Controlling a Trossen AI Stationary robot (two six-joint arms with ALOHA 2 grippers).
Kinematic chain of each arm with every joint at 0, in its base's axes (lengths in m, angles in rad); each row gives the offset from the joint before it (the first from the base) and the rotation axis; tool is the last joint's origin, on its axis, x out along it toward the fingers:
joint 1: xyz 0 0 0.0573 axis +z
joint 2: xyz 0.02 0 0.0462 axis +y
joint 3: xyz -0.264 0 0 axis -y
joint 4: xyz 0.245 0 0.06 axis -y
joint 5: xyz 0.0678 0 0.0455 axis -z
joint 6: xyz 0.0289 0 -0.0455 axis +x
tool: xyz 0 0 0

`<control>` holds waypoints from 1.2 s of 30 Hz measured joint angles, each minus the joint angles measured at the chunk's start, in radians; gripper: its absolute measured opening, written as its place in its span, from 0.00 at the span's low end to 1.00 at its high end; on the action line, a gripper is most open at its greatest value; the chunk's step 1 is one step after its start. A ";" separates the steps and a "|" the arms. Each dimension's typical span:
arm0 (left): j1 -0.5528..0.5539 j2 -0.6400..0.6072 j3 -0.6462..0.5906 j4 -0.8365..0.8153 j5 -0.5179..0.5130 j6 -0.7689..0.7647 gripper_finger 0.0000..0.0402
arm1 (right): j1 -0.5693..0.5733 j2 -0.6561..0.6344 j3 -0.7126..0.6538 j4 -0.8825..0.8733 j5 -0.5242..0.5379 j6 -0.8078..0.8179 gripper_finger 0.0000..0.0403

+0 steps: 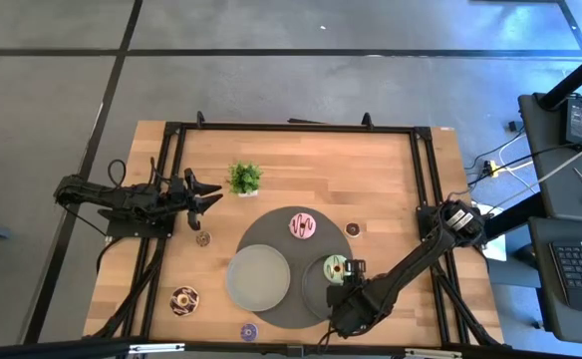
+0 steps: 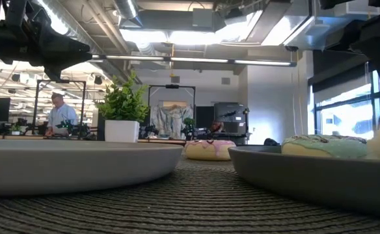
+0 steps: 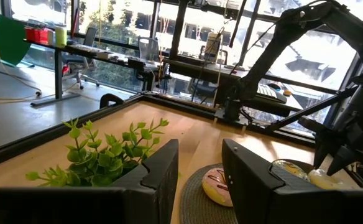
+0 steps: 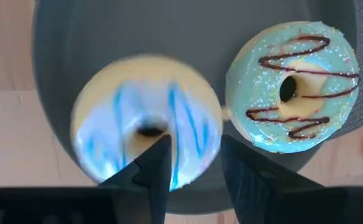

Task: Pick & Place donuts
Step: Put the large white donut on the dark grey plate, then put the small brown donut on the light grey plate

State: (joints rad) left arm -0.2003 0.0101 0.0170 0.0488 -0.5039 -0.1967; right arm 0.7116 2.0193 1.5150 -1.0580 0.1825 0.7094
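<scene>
**Right gripper over cream donut on small plate; left arm waiting**

The right gripper (image 4: 191, 165) hangs directly above the cream donut (image 4: 145, 134), its fingers spread apart, holding nothing. This donut lies on a small grey plate (image 1: 323, 286), just beside the green donut (image 4: 293, 93); it is just being set down. The green donut is a smooth iced ring with dark drizzle and pale sprinkles; the cream one bears blue stripes.

The pink donut (image 1: 303, 225) lies on the woven round mat (image 1: 271, 234), near a second, empty grey plate (image 1: 258, 277). A sprinkled donut (image 1: 183, 299) and smaller rings remain on the wooden table (image 1: 301, 160), apparently still to be collected.

The left gripper (image 1: 209, 194) waits beside the potted plant (image 1: 244, 179), fingers parted, empty.
</scene>
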 joint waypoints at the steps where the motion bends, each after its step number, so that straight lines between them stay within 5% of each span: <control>1: 0.000 0.000 0.000 0.000 0.000 0.000 0.30 | 0.000 0.000 0.000 -0.001 0.000 0.004 0.35; 12: 0.000 0.000 0.000 0.000 0.000 0.000 0.30 | 0.043 -0.053 -0.001 -0.151 0.014 0.069 0.35; 20: 0.000 0.000 0.000 0.000 0.000 0.000 0.30 | 0.112 -0.193 -0.001 -0.157 0.277 0.019 0.35; 28: 0.000 0.000 0.000 0.002 0.000 0.000 0.30 | 0.064 -0.323 -0.006 -0.163 0.311 -0.133 0.35; 36: 0.000 0.000 0.000 0.002 0.000 0.000 0.30 | 0.010 -0.611 -0.321 0.077 0.314 -0.209 0.35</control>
State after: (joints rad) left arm -0.2005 0.0101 0.0167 0.0513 -0.5044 -0.1967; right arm 0.7219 1.4079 1.1937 -0.9811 0.4961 0.5006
